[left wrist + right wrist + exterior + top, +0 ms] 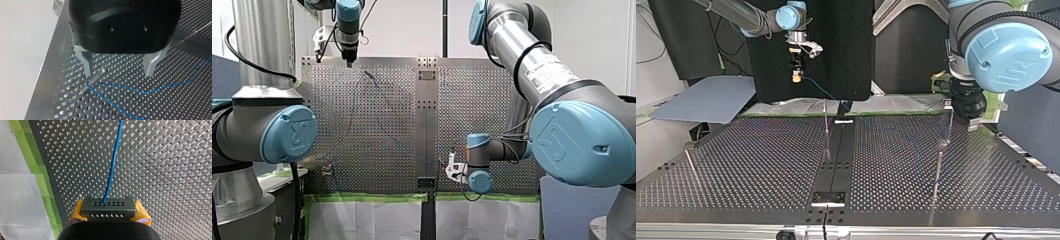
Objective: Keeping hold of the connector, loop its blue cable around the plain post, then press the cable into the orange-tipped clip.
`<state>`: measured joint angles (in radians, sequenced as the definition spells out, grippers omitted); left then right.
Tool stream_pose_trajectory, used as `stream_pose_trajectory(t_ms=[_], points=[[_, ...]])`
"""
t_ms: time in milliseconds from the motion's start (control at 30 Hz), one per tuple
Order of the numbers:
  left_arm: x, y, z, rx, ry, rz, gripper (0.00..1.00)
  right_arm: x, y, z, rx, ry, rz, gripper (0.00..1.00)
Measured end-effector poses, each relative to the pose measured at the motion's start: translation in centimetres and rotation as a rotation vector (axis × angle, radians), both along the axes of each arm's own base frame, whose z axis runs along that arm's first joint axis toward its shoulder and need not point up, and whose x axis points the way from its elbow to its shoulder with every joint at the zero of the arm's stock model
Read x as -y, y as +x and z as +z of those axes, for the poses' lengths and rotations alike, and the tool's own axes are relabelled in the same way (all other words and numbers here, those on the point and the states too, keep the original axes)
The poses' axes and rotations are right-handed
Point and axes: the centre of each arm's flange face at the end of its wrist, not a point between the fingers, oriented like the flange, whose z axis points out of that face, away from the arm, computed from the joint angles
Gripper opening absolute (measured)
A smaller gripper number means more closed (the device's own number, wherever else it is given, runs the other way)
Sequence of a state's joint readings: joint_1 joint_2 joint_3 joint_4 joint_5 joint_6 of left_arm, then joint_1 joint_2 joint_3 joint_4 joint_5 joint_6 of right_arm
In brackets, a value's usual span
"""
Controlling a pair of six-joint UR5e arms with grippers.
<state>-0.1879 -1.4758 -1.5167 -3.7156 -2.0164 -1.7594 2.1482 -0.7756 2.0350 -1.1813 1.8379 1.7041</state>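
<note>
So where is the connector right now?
The connector is in my right gripper, squeezed between its yellow pads, with the blue cable running out ahead. In the top view it hangs at the left, above the far edge of the table.

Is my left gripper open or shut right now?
Open. In the left wrist view the left gripper has metal fingers wide apart, holding nothing; the post stands between them.

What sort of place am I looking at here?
Probably a robotics lab bench: left arm and right arm reach over a perforated table, and the right gripper holds a connector trailing a blue cable.
</note>
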Motion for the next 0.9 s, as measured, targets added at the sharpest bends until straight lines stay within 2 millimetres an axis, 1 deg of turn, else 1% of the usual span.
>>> stream_pose_trajectory(t_ms=[200,533,633,733,900], points=[[0.2,0.1,0.0,0.008,0.001,-0.014,1.0,0.0,0.0,0.0,-0.002,0.002,0.001,0.13],[2.1,1.1,0.2,0.066,0.027,-0.144,1.0,-0.1,0.0,-0.1,-0.003,0.008,0.001,0.13],[3.0,1.7,-0.2,0.071,0.043,-0.196,1.0,-0.1,0.0,-0.1,-0.003,0.008,0.001,0.13],[4.1,2.3,-1.0,0.058,0.061,-0.25,1.0,-0.1,0.0,-0.1,-0.003,0.008,0.0,0.13],[6.8,3.6,-1.6,0.066,0.092,-0.351,1.0,0.1,0.0,0.0,0.002,0.003,-0.001,0.13]])
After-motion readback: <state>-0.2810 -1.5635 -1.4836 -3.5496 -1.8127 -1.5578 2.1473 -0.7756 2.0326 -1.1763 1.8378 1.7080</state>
